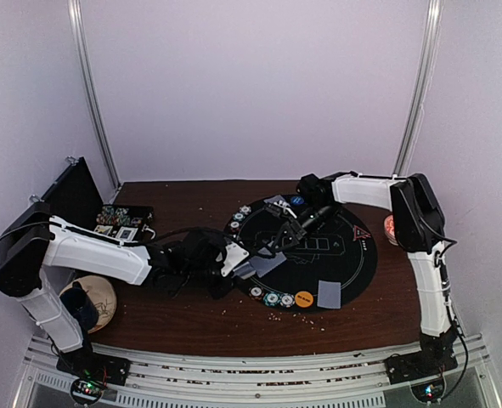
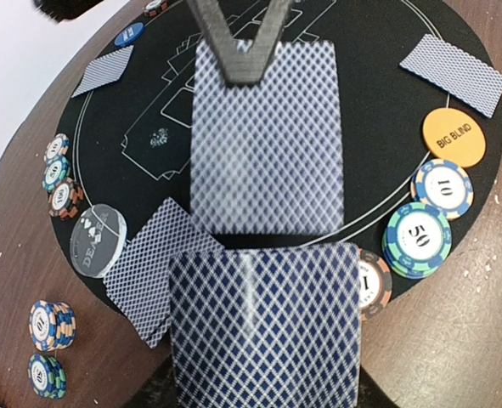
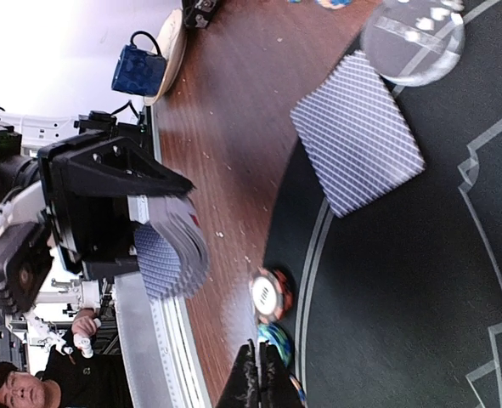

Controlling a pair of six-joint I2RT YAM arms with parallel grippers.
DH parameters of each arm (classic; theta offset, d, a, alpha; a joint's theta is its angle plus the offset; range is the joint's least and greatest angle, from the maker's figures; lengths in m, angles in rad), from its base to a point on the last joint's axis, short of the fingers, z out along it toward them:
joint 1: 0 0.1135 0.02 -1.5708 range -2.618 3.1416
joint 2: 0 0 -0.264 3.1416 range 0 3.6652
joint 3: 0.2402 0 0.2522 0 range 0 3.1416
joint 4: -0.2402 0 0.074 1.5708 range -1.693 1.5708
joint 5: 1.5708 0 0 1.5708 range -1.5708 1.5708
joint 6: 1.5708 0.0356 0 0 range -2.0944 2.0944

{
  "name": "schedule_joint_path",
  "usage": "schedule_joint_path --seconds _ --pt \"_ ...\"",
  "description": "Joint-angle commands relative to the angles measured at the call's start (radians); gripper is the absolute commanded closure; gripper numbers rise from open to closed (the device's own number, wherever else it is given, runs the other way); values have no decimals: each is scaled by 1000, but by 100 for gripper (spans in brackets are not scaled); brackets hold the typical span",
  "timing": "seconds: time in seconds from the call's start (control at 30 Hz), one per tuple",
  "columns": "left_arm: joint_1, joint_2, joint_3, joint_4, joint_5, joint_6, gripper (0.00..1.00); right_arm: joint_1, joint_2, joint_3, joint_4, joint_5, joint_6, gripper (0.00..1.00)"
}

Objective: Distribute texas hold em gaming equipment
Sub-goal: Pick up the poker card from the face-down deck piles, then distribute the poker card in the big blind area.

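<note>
Grey-blue-backed playing card (image 2: 267,144): judged light, slick, bendable; it is pinched at one short edge by the right gripper (image 2: 244,68), above the round black mat (image 2: 378,119). The deck (image 2: 263,331) is clamped by the left gripper (image 1: 227,263) at the mat's edge.

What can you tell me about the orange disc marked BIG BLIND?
The orange disc is round, flat, plastic-looking, with black lettering on top. It lies flat near the rim of the black mat, between a face-down card and a striped chip stack marked 10. Nothing rests on it.
</note>
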Motion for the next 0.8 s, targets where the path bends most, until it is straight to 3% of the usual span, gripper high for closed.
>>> schedule_joint_path --seconds 0.0,0.17,0.37,0.77 --pt "-6 -4 17 76 11 6 85 -50 -63 52 -173 30 -164 100" --pt "-6 -3 19 76 12 6 85 -106 -52 122 -416 75 -385 100" --pt "-6 -2 20 73 16 6 85 -171 -140 8 -421 191 -480 100" --pt "-7 9 27 68 35 5 85 -181 -328 -230 -422 413 -631 100"
